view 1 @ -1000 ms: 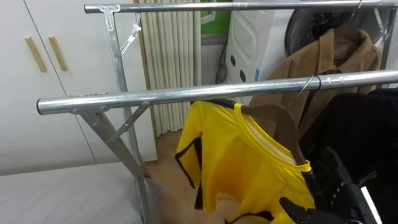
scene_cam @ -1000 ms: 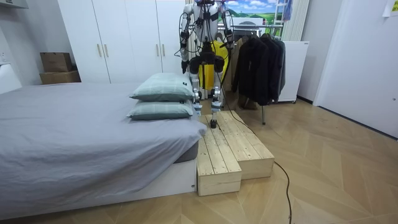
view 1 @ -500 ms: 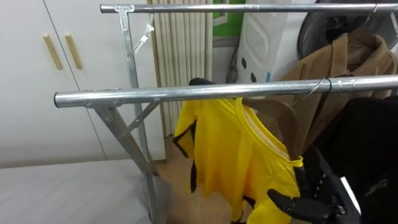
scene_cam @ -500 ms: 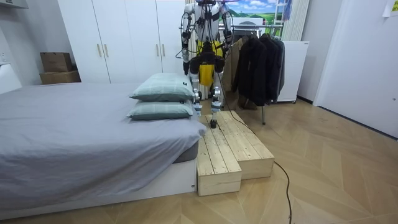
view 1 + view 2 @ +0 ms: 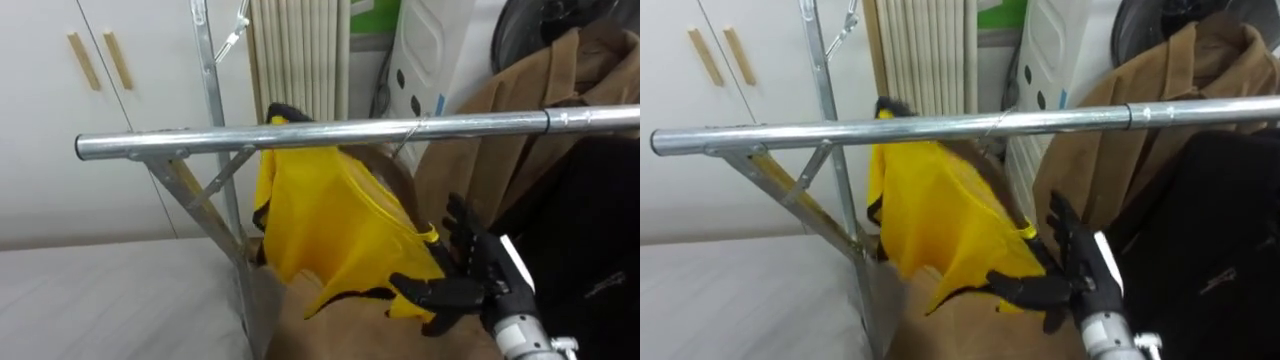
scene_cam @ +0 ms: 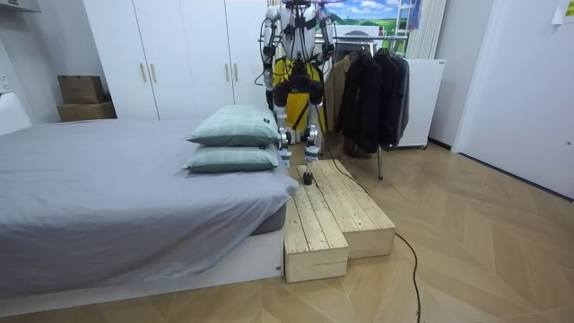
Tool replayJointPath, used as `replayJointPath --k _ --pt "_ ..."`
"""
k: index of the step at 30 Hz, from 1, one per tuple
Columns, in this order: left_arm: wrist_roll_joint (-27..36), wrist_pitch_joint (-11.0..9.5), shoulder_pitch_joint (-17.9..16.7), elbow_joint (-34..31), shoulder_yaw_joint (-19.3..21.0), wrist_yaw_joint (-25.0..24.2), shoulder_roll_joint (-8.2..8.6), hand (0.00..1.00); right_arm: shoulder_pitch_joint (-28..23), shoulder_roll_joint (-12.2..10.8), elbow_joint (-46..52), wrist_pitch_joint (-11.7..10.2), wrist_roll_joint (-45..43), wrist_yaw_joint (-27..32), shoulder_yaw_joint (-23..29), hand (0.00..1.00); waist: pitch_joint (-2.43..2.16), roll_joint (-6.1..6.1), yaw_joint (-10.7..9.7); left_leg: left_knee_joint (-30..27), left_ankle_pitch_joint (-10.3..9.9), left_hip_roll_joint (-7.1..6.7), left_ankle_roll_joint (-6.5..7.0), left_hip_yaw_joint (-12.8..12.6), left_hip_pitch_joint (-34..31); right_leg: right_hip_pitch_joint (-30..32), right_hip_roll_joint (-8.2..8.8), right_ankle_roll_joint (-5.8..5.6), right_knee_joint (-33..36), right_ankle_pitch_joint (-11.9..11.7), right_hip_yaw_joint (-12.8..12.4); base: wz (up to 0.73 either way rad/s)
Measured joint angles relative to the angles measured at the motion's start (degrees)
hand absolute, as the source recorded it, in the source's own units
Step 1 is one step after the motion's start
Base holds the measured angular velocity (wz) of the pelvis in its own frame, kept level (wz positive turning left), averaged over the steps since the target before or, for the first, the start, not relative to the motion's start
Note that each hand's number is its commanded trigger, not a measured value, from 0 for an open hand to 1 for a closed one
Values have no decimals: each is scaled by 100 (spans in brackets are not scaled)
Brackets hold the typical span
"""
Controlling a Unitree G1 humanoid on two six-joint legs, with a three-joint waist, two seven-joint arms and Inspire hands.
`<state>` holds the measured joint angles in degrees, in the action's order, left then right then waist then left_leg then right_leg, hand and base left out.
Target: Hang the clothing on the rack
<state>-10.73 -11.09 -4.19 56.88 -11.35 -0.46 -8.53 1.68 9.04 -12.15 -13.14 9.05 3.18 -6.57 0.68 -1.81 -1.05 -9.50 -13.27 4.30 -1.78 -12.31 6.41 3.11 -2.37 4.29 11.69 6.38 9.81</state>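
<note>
Yellow shirt (image 5: 330, 215) hangs on its hanger (image 5: 392, 172), hooked over the clothes rack's front rail (image 5: 300, 137) left of a brown coat (image 5: 520, 100). The right hand (image 5: 478, 275), fingers spread and gripping nothing, sits at the shirt's shoulder, likely to steady its swing.

I see white wardrobes (image 6: 161, 58) along the back wall, a grey-covered bed (image 6: 108, 197) with two stacked pillows (image 6: 235, 126), a wooden platform (image 6: 332, 215) just beside it, and a pale wood floor (image 6: 484, 242).
</note>
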Motion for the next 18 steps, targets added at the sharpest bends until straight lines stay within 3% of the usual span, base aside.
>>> replayJointPath --k 5,18 --pt "0 33 -51 -9 -6 -38 7 0 82 16 274 -3 -47 141 -8 0 -21 -63 16 4 0 2 0 68 5 -84 8 -8 -98 -8 117 10" --pt "3 113 -118 -281 -16 -137 13 0 82 40 275 -3 16 151 -12 0 -41 -27 95 11 0 5 0 64 18 -97 5 -7 -106 -10 127 1"
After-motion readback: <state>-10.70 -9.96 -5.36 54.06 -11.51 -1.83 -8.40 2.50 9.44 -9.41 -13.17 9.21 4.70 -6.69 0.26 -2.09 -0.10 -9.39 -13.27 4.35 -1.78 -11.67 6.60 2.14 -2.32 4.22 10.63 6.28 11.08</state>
